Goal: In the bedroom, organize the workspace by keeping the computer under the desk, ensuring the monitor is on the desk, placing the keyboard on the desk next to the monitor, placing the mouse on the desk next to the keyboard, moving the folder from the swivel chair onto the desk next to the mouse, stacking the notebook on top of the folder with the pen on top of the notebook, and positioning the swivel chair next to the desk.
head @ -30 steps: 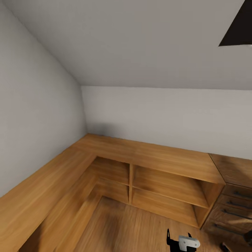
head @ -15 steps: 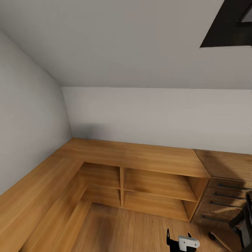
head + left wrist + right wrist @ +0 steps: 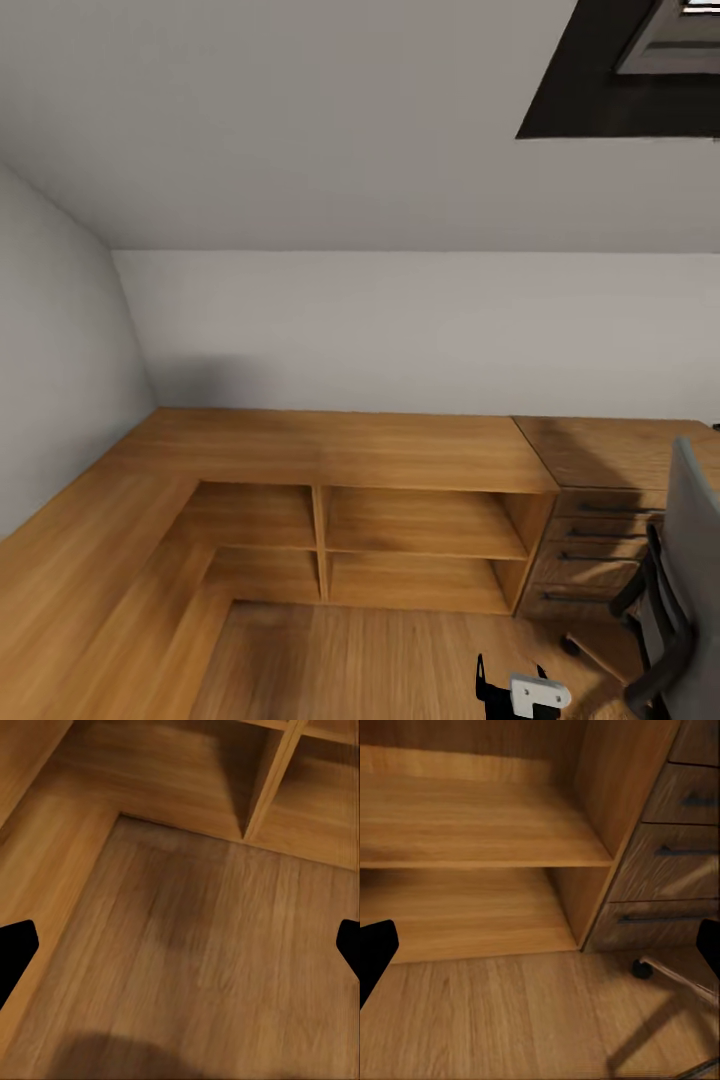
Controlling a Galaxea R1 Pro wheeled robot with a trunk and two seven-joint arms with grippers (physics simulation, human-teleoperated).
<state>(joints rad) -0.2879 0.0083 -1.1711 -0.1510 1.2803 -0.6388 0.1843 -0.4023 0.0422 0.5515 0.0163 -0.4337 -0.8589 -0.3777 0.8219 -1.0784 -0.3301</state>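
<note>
Grey swivel chair (image 3: 690, 560) stands upright beside wooden drawers (image 3: 590, 545); both tools' fingers spread apart.

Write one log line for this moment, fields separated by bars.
phase: in transit | chair: right edge of head view | shelf unit: ahead | left gripper: open | right gripper: open

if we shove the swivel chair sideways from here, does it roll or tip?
Probably rolls: the swivel chair stands on castors, one castor showing on the smooth wood plank floor. A push high on its tall grey backrest may tip or spin it, so push low. Its seat is out of frame, so any load is unknown.
</note>
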